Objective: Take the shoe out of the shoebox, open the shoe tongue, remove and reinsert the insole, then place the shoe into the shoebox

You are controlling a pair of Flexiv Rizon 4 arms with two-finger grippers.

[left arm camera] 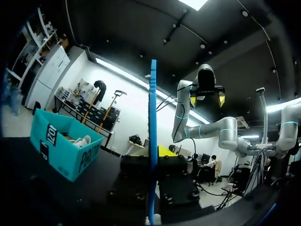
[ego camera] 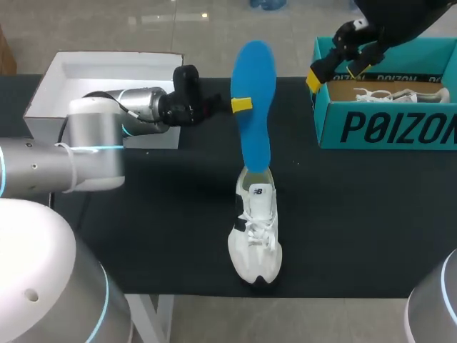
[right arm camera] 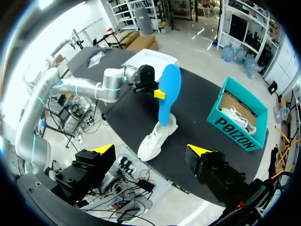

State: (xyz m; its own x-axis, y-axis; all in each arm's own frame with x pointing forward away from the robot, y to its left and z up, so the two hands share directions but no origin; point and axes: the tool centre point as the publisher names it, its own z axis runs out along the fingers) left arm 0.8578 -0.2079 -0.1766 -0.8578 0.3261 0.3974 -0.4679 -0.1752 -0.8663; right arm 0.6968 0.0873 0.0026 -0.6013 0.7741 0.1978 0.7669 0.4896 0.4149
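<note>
Left pincer (right arm camera: 159, 94) grips blue insole (right arm camera: 169, 81) standing in white shoe (right arm camera: 154, 140).

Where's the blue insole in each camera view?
Head view: blue insole upright mid-table, lower end in the white shoe.
Left wrist view: blue insole edge-on, in the left gripper.
Right wrist view: blue insole rising from the white shoe.
Shared landmark: teal shoebox.

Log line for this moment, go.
left gripper shut on blue insole | insole's lower end in white shoe, on table | right gripper open, empty, raised high
</note>
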